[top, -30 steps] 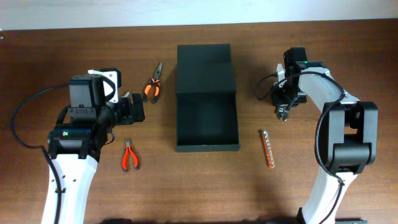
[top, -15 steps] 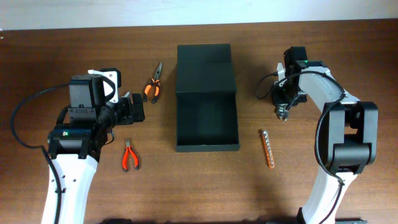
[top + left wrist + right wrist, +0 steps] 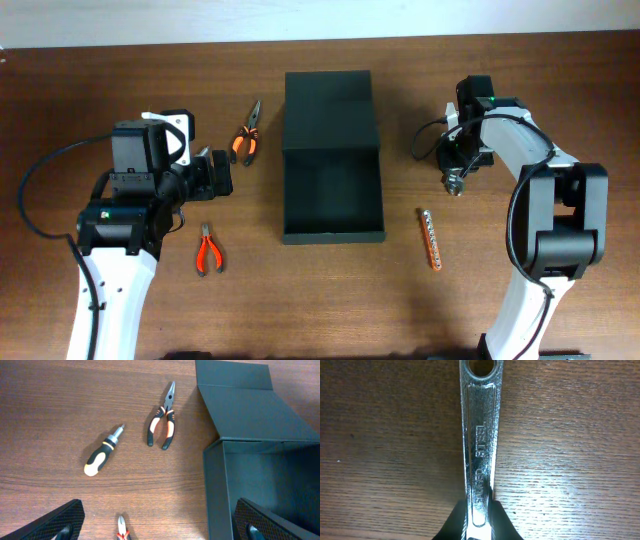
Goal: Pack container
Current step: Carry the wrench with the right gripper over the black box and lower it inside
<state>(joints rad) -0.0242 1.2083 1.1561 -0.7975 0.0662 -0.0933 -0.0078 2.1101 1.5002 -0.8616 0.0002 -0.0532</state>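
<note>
The dark green-black container (image 3: 332, 200) lies open at the table's middle, its flap lid (image 3: 328, 105) folded back; it also shows in the left wrist view (image 3: 265, 455). My left gripper (image 3: 216, 176) is open and empty, left of the container, its fingers (image 3: 56, 522) spread wide above the wood. My right gripper (image 3: 456, 176) is right of the container, shut on a chrome wrench (image 3: 480, 435) that lies along the table. The black fingertips (image 3: 454, 522) pinch the wrench's shaft from both sides.
Orange-handled needle-nose pliers (image 3: 246, 142) lie left of the lid. A black-and-yellow screwdriver (image 3: 102, 452) lies near them. Small red cutters (image 3: 208, 250) lie at the front left. An orange bit strip (image 3: 430, 240) lies right of the container's front.
</note>
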